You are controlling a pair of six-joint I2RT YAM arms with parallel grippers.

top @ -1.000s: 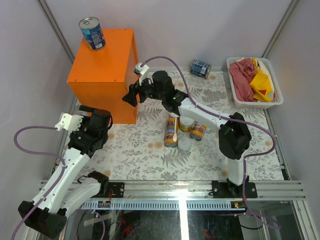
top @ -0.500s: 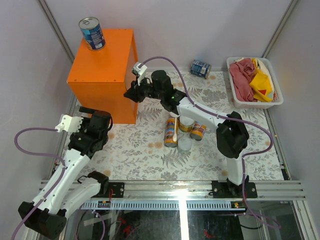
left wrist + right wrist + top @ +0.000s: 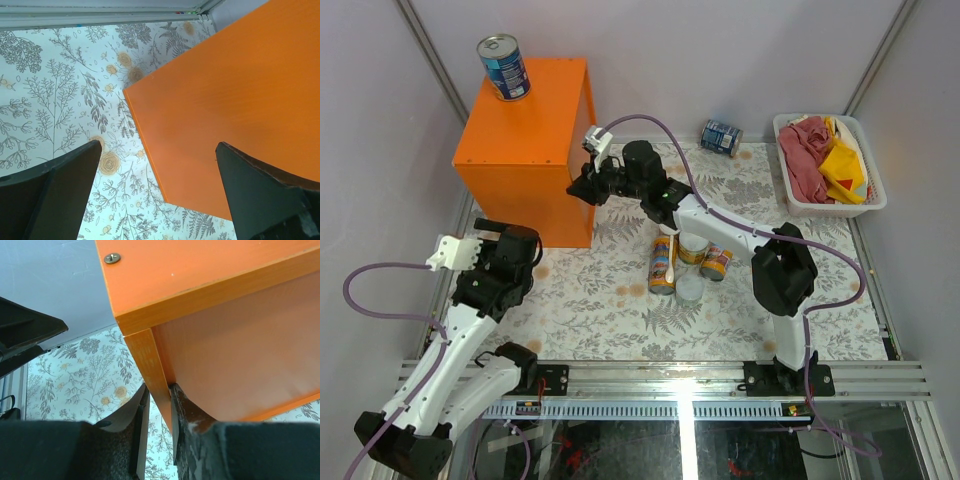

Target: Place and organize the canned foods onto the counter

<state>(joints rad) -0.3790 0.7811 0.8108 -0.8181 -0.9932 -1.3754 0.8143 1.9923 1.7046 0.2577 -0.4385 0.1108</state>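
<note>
One blue can [image 3: 504, 66] stood atop the orange box [image 3: 525, 120]; four cans [image 3: 663, 262] clustered right of it. Right tool [image 3: 157, 405] pinched the box's wall (perhaps shifting it); left tool [image 3: 157, 165] gaped beside it. Next, probably: release, fetch cans.

No legible text on cans [image 3: 504, 66]

Bright orange rectangular box [image 3: 210, 285]: cut off by the top and right edges; its panel edge disappears between the right claw [image 3: 159, 390] fingers.
Left claw [image 3: 157, 147]: both fingers cropped by the bottom edge.
Cluster of small cylindrical food cans [image 3: 663, 265] to the right of the right claw: partly under the arm; labels unreadable.
</note>
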